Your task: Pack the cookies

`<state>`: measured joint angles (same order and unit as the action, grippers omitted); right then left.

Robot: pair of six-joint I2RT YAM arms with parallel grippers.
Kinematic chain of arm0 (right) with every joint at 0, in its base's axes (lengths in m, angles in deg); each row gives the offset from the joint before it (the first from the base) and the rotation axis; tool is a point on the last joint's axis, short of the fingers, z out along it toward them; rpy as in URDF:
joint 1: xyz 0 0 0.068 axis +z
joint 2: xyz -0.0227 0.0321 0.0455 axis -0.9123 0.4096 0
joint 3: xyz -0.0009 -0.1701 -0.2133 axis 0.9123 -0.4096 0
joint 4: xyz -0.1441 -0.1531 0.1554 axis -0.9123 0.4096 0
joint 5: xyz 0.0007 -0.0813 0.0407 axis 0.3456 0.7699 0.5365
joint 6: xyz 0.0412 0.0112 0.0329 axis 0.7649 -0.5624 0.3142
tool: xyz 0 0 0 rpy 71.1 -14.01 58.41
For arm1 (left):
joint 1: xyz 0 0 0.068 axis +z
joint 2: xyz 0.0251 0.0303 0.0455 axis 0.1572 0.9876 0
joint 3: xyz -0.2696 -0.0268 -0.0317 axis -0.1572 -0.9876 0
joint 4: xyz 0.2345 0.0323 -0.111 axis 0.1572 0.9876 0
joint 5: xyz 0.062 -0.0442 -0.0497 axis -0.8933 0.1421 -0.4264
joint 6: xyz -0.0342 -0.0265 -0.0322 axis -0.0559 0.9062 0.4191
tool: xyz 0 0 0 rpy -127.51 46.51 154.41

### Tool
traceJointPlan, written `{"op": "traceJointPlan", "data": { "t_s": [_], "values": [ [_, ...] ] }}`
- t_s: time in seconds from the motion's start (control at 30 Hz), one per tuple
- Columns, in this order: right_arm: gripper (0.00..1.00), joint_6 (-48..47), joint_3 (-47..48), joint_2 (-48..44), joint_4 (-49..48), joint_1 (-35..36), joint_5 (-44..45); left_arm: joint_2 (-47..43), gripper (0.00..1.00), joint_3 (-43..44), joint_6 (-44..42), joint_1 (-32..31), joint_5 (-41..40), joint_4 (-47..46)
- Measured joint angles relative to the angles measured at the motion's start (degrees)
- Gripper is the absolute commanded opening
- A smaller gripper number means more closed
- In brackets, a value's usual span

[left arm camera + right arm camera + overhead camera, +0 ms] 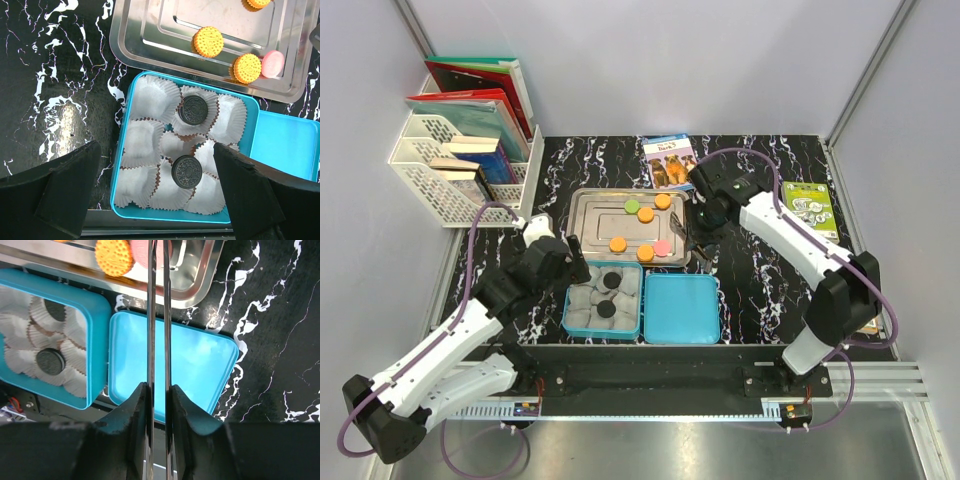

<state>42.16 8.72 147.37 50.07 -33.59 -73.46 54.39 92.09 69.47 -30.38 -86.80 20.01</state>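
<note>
Left hand (159,175), fingers spread wide, over a teal box (120,165) crowded with paper cups (150,97); tray (150,30) just ahead, bare bench (55,75) to its left. Right hand (158,260) over the lid (200,360), tray rim under its fingers, bare bench rightward.

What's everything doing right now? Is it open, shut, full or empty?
Blue box: open, two black cookies in paper cups.
Lid: off, lying beside the box.
Metal tray: six cookies on it.
Left end effector: open, above the box.
Right end effector: nearly closed over the tray's right rim; grip unclear.
</note>
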Motion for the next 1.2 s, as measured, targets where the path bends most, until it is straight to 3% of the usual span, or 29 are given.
{"op": "traceJointPlan", "data": {
  "t_s": [0.23,0.4,0.57,0.67,0.93,1.2],
  "values": [
    [0.15,0.0,3.56,-1.22,1.4,0.0,-0.33,0.26,0.99,0.0,0.0,0.0,0.02,-0.04],
    [0.36,0.0,2.69,-1.29,1.27,0.02,-1.95,0.63,0.99,0.0,0.0,0.0,0.24,-0.07],
    [0.4,0.0,-0.26,-1.29,1.09,0.92,-3.15,0.63,0.99,0.0,0.0,0.0,0.26,-0.17],
    [0.48,0.15,-1.66,-1.33,1.2,2.34,-3.39,0.63,0.99,0.0,0.0,0.0,0.28,-0.44],
    [0.55,0.22,-2.58,-3.56,1.55,4.15,-3.17,1.16,0.99,0.0,0.22,0.0,0.87,-1.14],
    [0.55,0.17,-4.0,-4.35,1.44,4.15,-2.01,1.27,0.99,0.0,0.24,0.0,1.53,-1.31]
  ]
}}
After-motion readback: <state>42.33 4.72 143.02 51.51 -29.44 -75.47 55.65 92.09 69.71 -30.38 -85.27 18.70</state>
